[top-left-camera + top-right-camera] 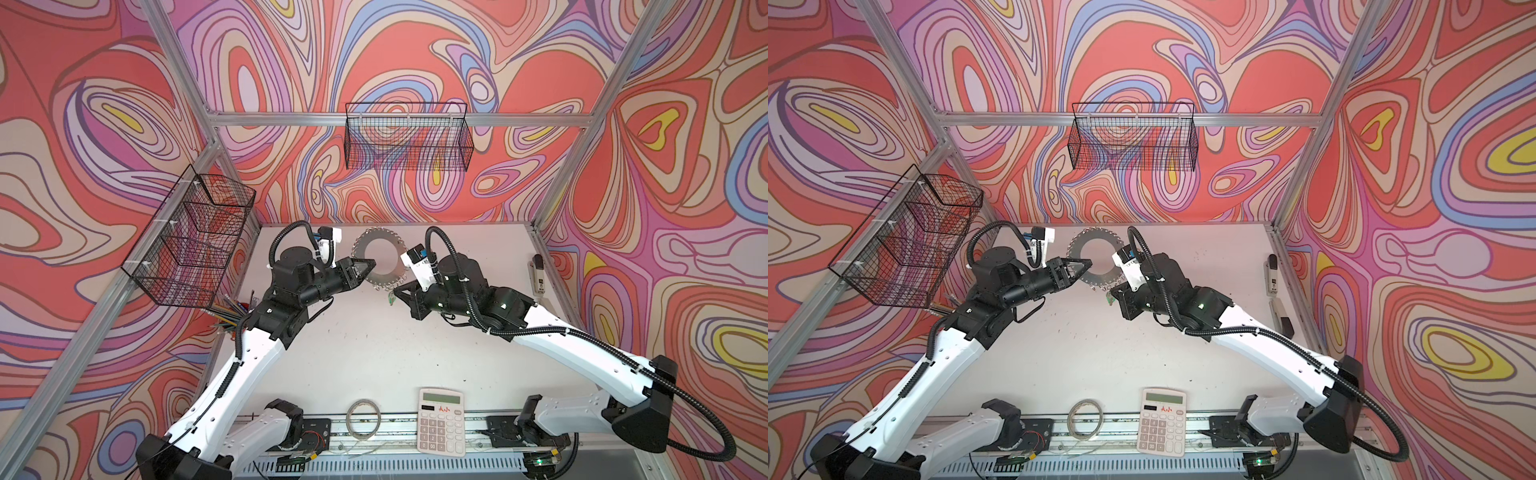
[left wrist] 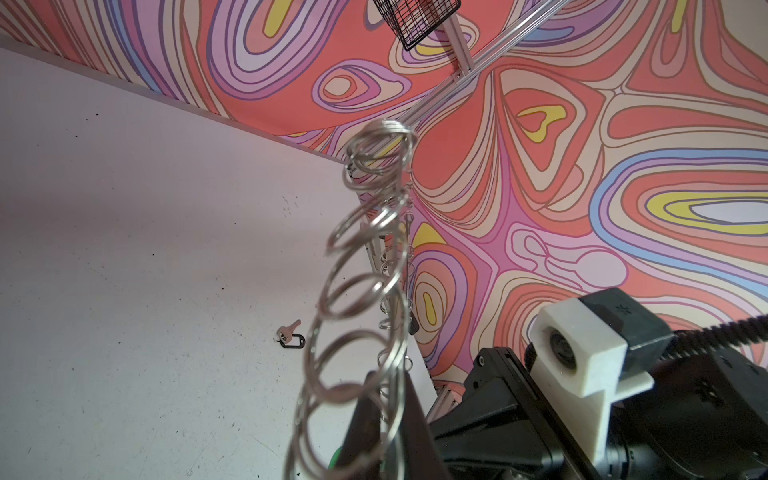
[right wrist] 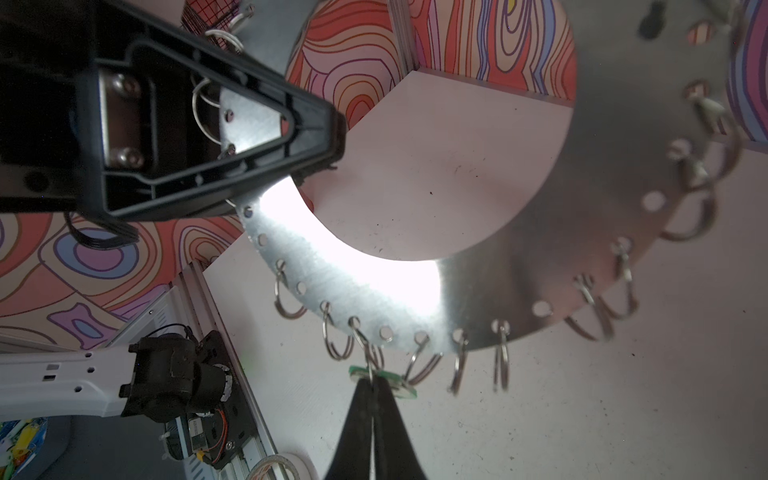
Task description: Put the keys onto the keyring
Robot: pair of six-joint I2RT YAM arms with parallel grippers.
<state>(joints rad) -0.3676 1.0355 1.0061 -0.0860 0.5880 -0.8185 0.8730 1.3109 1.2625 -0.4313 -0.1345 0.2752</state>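
Keyring (image 1: 380,277) is up off the table (image 1: 374,353), pinched at one spot on its rim by the left gripper (image 1: 370,264), whose fingers (image 3: 307,124) are clamped on the metal. At the keyring's lower edge the right gripper (image 3: 372,386) has its fingers (image 3: 357,409) shut tight on one of the wire loops, with the green tag (image 3: 402,390) of one key just beyond the tips. I cannot tell whether that key is already threaded on. The black-tagged key (image 2: 291,337) lies loose on the table, well apart from the keyring.

Trouble I'd watch for: the keyring is held at a single rim point, so any push or tug from the right gripper could swivel it in that pinch and carry the loop away. The loop looks thin and smooth, so it might slip out of the fingers. Neighbouring loops crowd close and could snag the closed tips.
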